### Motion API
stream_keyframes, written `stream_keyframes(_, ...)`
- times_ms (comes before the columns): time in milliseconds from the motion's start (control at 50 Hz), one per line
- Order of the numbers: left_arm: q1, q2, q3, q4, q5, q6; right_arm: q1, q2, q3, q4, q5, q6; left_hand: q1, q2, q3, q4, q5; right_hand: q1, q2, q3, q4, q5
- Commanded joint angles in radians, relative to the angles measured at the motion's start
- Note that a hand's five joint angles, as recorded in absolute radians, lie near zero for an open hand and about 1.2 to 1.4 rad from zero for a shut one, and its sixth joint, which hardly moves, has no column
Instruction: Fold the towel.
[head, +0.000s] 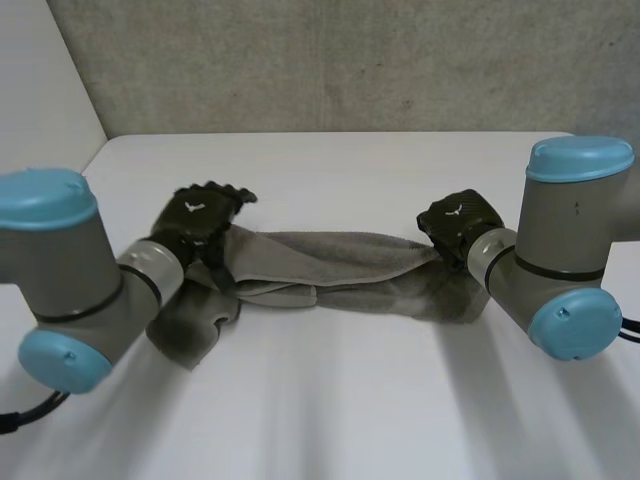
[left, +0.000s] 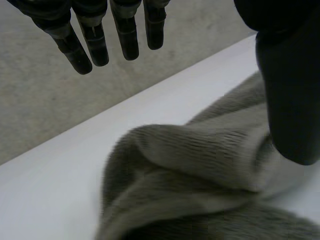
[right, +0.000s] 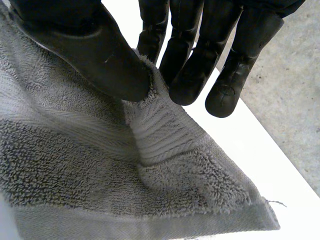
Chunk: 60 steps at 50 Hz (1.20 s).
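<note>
A grey towel lies bunched into a long band across the white table, reaching from one hand to the other. My left hand is over the towel's left end. In the left wrist view its fingers stand straight and apart from the thumb, open, above the rumpled towel; the thumb's tip is down at the cloth. My right hand is at the towel's right end. There the thumb and the fingertips pinch a fold near the towel's corner.
The table's far edge runs along a grey wall. Bare table lies in front of the towel and behind it. Both forearms slant in from the left and right sides.
</note>
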Motion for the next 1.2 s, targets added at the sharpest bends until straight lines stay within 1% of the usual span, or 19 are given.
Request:
stream_keyframes(20,-0.055,-0.105,0.057,0.036,-0.013,0.000,0.000,-0.002,0.019,-0.009,-0.001,0.000,-0.006,-0.004,0.008,0.003,-0.153,0.075,0.082,0.063,0.059,0.058)
stream_keyframes(120,-0.078,-0.171,0.112,0.040,-0.029,-0.002,0.000,-0.001,0.029,-0.012,-0.001,0.000,0.041,0.044,0.055,0.050,-0.106,0.075,0.082,0.063,0.059,0.058)
stream_keyframes(160,-0.090,-0.212,0.153,0.041,-0.050,0.000,0.000,0.001,0.033,-0.020,-0.002,0.000,0.152,0.154,0.166,0.161,0.005,0.075,0.082,0.063,0.059,0.058)
stream_keyframes(180,-0.091,-0.212,0.154,0.041,-0.050,0.000,0.000,0.001,0.033,-0.020,-0.002,0.000,0.153,0.155,0.167,0.162,0.006,0.075,0.082,0.063,0.059,0.058)
stream_keyframes(200,-0.094,-0.235,0.173,0.038,-0.061,0.000,0.000,0.002,0.036,-0.024,-0.002,-0.002,0.228,0.231,0.242,0.238,0.081,0.075,0.082,0.063,0.059,0.058)
stream_keyframes(220,-0.094,-0.235,0.173,0.038,-0.061,0.000,0.000,0.002,0.036,-0.024,-0.002,-0.002,0.229,0.232,0.243,0.238,0.082,0.075,0.082,0.063,0.059,0.058)
stream_keyframes(280,-0.095,-0.288,0.224,0.035,-0.089,0.020,0.000,0.005,0.039,-0.029,-0.002,-0.002,0.408,0.410,0.422,0.417,0.261,0.075,0.082,0.063,0.059,0.058)
stream_keyframes(400,-0.095,-0.301,0.244,0.043,-0.125,0.077,0.002,0.005,0.039,-0.034,-0.002,-0.002,0.437,0.440,0.451,0.447,0.291,0.075,0.082,0.063,0.059,0.058)
stream_keyframes(440,-0.092,-0.298,0.247,0.044,-0.147,0.086,0.002,0.005,0.039,-0.037,-0.001,-0.005,0.493,0.496,0.507,0.502,0.346,0.075,0.082,0.063,0.059,0.058)
stream_keyframes(680,-0.077,-0.291,0.258,0.049,-0.171,0.089,0.000,0.005,0.036,-0.037,0.001,-0.008,0.467,0.469,0.481,0.476,0.320,0.075,0.082,0.063,0.059,0.058)
stream_keyframes(760,-0.060,-0.294,0.269,0.049,-0.190,0.086,0.000,0.005,0.035,-0.035,0.002,-0.009,0.435,0.437,0.449,0.444,0.288,0.075,0.082,0.063,0.059,0.058)
stream_keyframes(900,-0.031,-0.288,0.293,0.044,-0.196,0.080,0.002,0.005,0.036,-0.035,0.001,-0.012,0.443,0.446,0.457,0.453,0.297,0.075,0.082,0.063,0.059,0.058)
stream_keyframes(1080,-0.025,-0.239,0.276,0.035,-0.173,0.054,0.003,0.008,0.036,-0.035,0.002,-0.014,0.432,0.434,0.446,0.441,0.285,0.075,0.082,0.063,0.059,0.058)
stream_keyframes(1200,-0.025,-0.232,0.261,0.035,-0.115,0.038,0.006,0.013,0.041,-0.035,0.002,-0.014,0.432,0.434,0.446,0.441,0.285,0.075,0.082,0.063,0.059,0.058)
